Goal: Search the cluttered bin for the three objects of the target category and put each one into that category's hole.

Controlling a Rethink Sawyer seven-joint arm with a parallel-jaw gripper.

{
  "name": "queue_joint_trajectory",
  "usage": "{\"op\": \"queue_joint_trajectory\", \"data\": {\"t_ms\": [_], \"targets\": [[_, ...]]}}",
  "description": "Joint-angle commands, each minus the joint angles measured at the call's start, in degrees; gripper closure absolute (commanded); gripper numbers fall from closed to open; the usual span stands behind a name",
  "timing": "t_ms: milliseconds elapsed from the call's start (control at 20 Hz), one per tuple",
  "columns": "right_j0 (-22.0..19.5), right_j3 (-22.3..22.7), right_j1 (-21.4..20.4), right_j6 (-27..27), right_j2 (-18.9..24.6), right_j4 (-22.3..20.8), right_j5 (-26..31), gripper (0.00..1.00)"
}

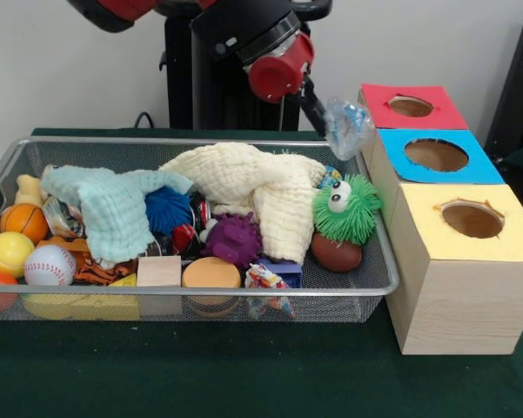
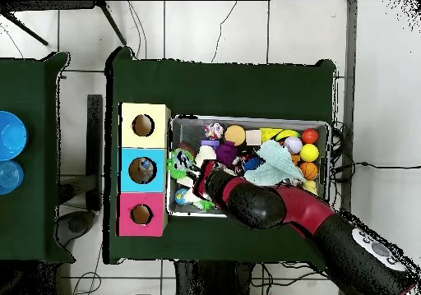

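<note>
The wire mesh bin (image 1: 365, 292) is full of toys and cloths; it also shows in the overhead view (image 2: 329, 127). My gripper (image 1: 327, 118) hangs over the bin's right end, beside the red box (image 1: 378, 109). It is shut on a clear crinkly packet (image 1: 347, 127) held in the air, level with the box tops. Another shiny packet with red print (image 1: 61, 218) lies at the bin's left, partly under the pale blue cloth (image 1: 113, 209). In the overhead view the arm (image 2: 263, 203) covers the gripper, and something pale and shiny (image 2: 145, 168) shows in the blue box's hole.
Three boxes with round holes stand right of the bin: red, blue (image 1: 435, 155) and yellow (image 1: 472, 219). A cream cloth (image 1: 252, 187), a green furry toy (image 1: 344, 209), a purple spiky ball (image 1: 233, 239), balls (image 1: 49, 264) and a confetti-patterned bundle (image 1: 268, 280) fill the bin.
</note>
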Motion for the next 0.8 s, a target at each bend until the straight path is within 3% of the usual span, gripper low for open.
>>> {"op": "queue_joint_trajectory", "data": {"t_ms": [50, 250, 800], "targets": [[3.72, 3.63, -4.70, 19.39, 0.10, 4.57, -0.46, 1.00], [8.22, 2.16, -4.09, 19.41, -4.76, 4.29, -2.47, 1.00], [16.15, 1.42, -2.44, 21.93, -10.41, 5.26, -10.99, 1.00]]}}
